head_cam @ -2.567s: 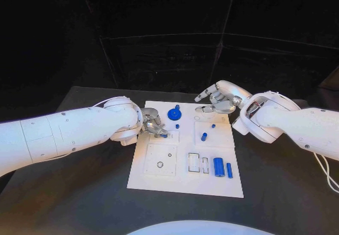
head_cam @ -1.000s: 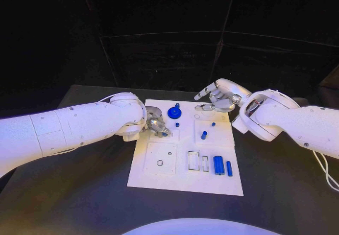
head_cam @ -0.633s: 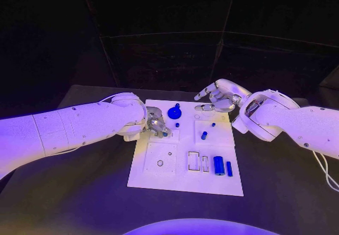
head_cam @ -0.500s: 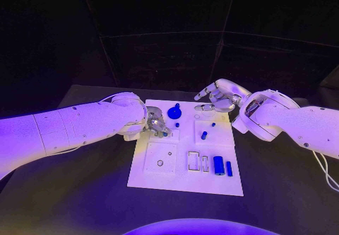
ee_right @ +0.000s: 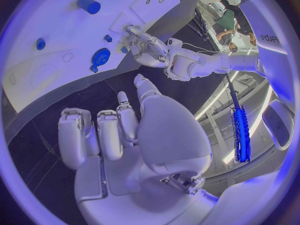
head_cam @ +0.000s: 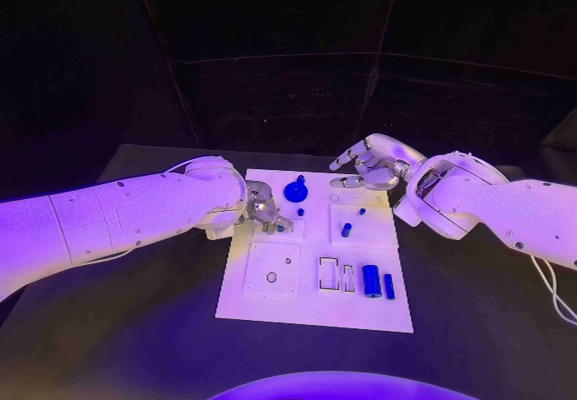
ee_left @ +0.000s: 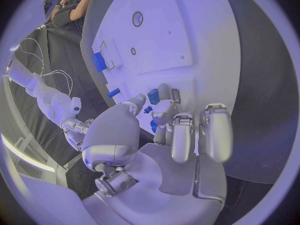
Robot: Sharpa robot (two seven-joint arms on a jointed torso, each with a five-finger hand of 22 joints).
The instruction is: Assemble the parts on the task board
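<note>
The white task board (head_cam: 315,312) lies in the middle of the black bench (head_cam: 132,333), its long side running from near to far. The left robot hand (head_cam: 264,211) is down at the board's far left part, its fingertips gathered over a small blue part (ee_left: 152,96) that sits at a square recess; the left wrist view shows the thumb and a finger closing on this piece from two sides, so the hand appears to pinch it, though whether the piece is lifted off the board or still seated cannot be told. Just to the right of that hand, at the board's far edge, stands a blue gear-shaped part (head_cam: 296,192) with a small knob beyond it. The right robot hand (head_cam: 370,169) hovers over the board's far right corner, apart from every part, its fingers loosely curled with gaps between them and nothing in its hold. Between the two hands, toward the middle of the board, a short blue peg (head_cam: 346,229) stands on a raised square plate, with smaller blue pieces near it. At the near right of the board lie a thick blue cylinder (head_cam: 372,281) and a thin blue bar (head_cam: 389,286) side by side, just right of two empty rectangular slots, well apart from both hands.
</note>
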